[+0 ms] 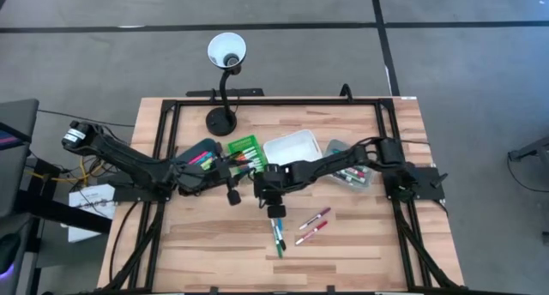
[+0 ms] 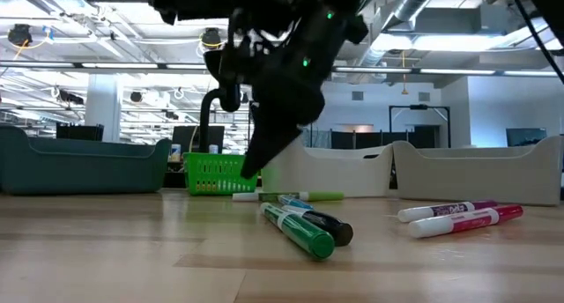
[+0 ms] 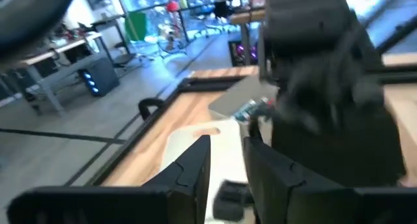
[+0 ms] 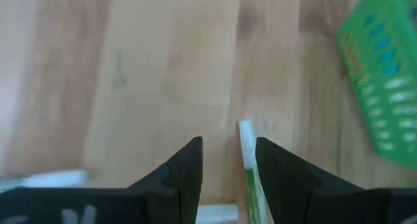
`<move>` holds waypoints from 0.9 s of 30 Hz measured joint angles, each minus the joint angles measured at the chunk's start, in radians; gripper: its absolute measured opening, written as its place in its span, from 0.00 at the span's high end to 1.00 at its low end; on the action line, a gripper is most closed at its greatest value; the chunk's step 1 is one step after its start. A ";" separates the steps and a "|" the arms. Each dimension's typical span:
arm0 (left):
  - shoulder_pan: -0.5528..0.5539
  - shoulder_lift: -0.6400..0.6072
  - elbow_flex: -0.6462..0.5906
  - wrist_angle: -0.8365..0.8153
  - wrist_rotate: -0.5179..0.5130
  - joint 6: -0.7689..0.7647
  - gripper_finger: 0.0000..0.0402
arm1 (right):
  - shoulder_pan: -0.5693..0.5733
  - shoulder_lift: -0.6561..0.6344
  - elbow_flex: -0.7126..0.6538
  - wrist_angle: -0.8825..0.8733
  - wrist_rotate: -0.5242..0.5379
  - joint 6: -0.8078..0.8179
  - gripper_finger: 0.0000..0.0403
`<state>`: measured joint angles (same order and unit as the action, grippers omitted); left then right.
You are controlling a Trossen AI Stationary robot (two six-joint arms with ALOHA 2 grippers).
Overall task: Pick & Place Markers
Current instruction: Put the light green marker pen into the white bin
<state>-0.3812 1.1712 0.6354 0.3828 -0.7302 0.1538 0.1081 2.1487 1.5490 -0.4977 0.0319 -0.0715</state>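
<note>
A wooden table (image 1: 214, 243) fills the centre of the high view, with a small lamp (image 1: 226, 51) at its top edge; two dark arms reach in from either side and meet near the middle.

The right gripper (image 1: 276, 211) hangs just above a cluster of green markers (image 1: 279, 235) at lower centre; in the right wrist view its fingers (image 4: 179, 168) stand a narrow gap apart with nothing gripped, and a green marker with a white end (image 4: 249, 168) lies in the gap between them, close to the right finger; the step in hand appears to be the approach to a pick.

The next move likely calls for lowering the gripper with the marker between the fingers, then closing; the neighbouring pens lie touching, so a clean single grasp may be awkward.

The left gripper (image 1: 230, 195) waits left of centre, near a dark bin (image 1: 197, 153); its fingers (image 3: 189, 172) stand slightly apart and empty.

Counted on the open table: about three green or dark markers in the cluster, seen best in the low view (image 2: 304, 228), and two pink markers (image 1: 313, 226) just to the right, lying side by side.

Bins number four: the dark one, a green basket (image 1: 243, 147), a white bin (image 1: 293, 147), and a clear bin (image 1: 347, 171) holding several markers too small to count.
</note>
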 joint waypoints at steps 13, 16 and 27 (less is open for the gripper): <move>-0.008 -0.007 0.009 0.033 0.058 -0.007 0.77 | -0.039 0.064 0.003 0.024 -0.012 -0.029 0.71; -0.007 -0.007 0.009 0.034 0.055 -0.007 0.77 | -0.040 0.047 -0.002 0.023 -0.015 -0.015 0.73; -0.006 -0.007 0.009 0.052 0.053 -0.007 0.77 | -0.021 -0.094 -0.006 -0.100 0.001 0.126 0.71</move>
<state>-0.3870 1.1641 0.6443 0.4350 -0.6769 0.1471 0.0875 2.0542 1.5429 -0.5979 0.0330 0.0542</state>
